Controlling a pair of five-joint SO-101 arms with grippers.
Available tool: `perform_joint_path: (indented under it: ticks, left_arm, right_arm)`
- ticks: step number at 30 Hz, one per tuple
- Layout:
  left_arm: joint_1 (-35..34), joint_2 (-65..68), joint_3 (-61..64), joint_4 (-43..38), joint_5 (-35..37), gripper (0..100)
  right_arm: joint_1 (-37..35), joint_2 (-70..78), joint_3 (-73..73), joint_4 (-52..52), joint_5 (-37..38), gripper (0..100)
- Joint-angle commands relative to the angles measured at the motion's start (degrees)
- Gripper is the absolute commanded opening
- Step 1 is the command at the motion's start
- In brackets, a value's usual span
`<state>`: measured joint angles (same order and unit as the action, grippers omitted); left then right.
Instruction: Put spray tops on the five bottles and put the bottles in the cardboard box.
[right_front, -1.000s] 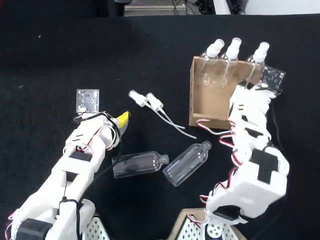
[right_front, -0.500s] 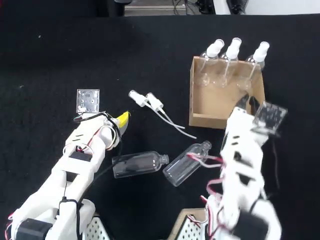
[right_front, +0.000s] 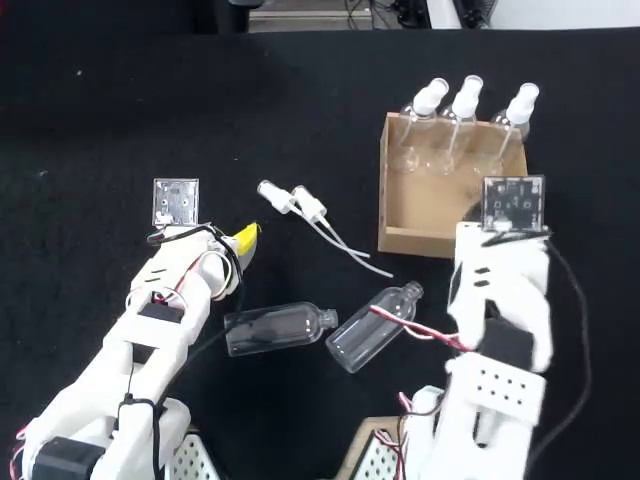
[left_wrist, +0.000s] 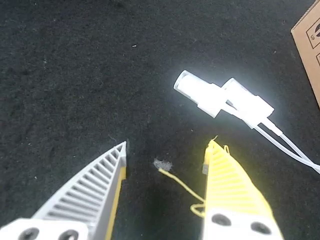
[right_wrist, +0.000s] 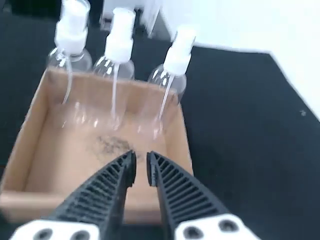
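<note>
Jaws on the left arm stand wide open with nothing between them, low over the black worktop. Just beyond their tips lie two loose spray tops, side by side and touching, their thin tubes trailing away. The right arm has its jaws drawn nearly together, with only a thin slit between them, and they hold nothing. They hang over the near wall of the cardboard box, pointing into it. Past those tips, along the wall of the box farthest from them, three bottles stand in a row, each already wearing its spray top. That, I would judge, is three of the five finished: capped and boxed. Two bare bottles are left, lying on their sides on the worktop between the two arms. They are back from the left jaws' tips rather than ahead of them and apart from the loose tops; the neck of one comes close to the base of the other, though I cannot tell whether they touch. By my count there are five bottles, five spray tops of which two are unfitted, and one box. Both loose tops remain to be fitted and both bottles boxed.
</note>
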<state>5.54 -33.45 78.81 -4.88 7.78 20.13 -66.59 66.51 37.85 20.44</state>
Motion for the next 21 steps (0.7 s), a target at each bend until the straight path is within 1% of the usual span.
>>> perform_joint_path:
  ticks: [1,4,7,13,18,21]
  left_arm:
    - [0.22,-1.41,-0.22,-0.79,-0.44,25]
    - [0.22,-1.41,-0.22,-0.79,-0.53,25]
    - [0.22,-1.41,-0.22,-0.7,-0.53,25]
    - [0.22,-1.41,-0.22,-0.7,-0.62,25]
    - [0.22,-1.41,-0.22,-0.7,-0.62,25]
    - [-0.22,-1.41,-0.22,-1.05,-0.62,25]
  right_arm:
    - [-0.97,-2.33,-10.59,14.59,0.53,1.5]
    - [-4.66,-2.33,-10.68,18.02,0.62,1.5]
    - [-10.37,-2.42,-10.95,23.03,2.02,1.6]
    - [-26.81,-2.77,-10.68,30.07,4.22,1.6]
    - [-38.68,-2.42,-6.99,30.51,4.57,1.6]
    - [-44.13,-2.51,-2.59,27.16,4.13,1.6]
